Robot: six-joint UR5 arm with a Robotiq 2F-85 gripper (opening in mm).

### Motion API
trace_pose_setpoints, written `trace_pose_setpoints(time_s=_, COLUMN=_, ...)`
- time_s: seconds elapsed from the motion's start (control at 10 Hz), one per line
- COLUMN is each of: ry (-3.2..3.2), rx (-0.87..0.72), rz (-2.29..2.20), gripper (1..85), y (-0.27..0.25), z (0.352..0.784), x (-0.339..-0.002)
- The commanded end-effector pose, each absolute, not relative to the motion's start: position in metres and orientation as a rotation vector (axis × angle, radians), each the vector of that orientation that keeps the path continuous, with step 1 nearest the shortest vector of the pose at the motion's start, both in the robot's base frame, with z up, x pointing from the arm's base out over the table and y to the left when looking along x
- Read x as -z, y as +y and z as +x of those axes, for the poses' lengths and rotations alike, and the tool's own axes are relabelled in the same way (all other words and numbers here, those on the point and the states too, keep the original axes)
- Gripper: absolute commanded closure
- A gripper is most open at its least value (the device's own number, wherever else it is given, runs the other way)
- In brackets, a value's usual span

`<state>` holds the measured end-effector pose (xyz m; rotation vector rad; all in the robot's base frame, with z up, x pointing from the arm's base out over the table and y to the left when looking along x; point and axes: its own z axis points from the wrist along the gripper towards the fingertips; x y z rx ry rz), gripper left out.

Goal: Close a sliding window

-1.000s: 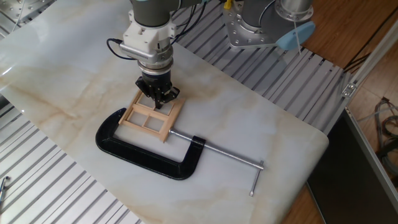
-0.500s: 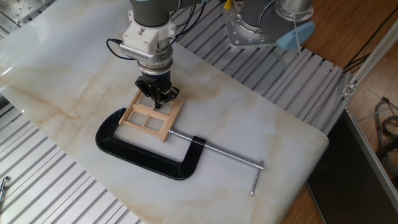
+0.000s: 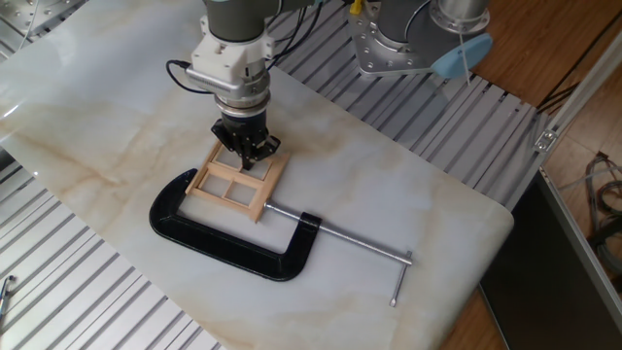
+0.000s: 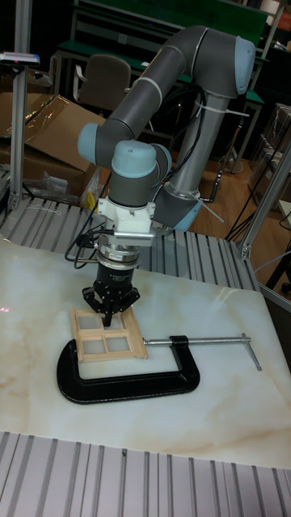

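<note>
The sliding window is a small light-wood frame with four panes. It lies flat on the marble top, held in the mouth of a black C-clamp. My gripper points straight down at the window's middle, and its fingertips are drawn together and touch the wood there. In the tall fixed view the gripper comes down on the upper middle of the sliding window. The fingers hide part of the far rail. Nothing is held between them.
The clamp's long steel screw with its cross handle runs out to the right. The marble slab rests on a ribbed aluminium table. My own arm's base stands at the back right.
</note>
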<state>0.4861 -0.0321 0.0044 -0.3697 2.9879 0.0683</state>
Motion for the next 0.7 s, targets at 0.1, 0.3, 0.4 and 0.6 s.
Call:
trace_pose_setpoints(time_s=0.1, ry=2.997, rx=-0.095, rz=-0.307, gripper=85.0, y=-0.027, z=0.486, x=-0.008)
trace_pose_setpoints(time_s=0.3, ry=3.007, rx=-0.087, rz=-0.277, gripper=85.0, y=-0.024, z=0.483, x=-0.011)
trace_pose_setpoints(time_s=0.4, ry=3.013, rx=-0.086, rz=-0.254, gripper=85.0, y=-0.022, z=0.482, x=-0.012)
trace_pose_setpoints(time_s=0.6, ry=3.032, rx=-0.088, rz=-0.214, gripper=85.0, y=-0.020, z=0.479, x=-0.018)
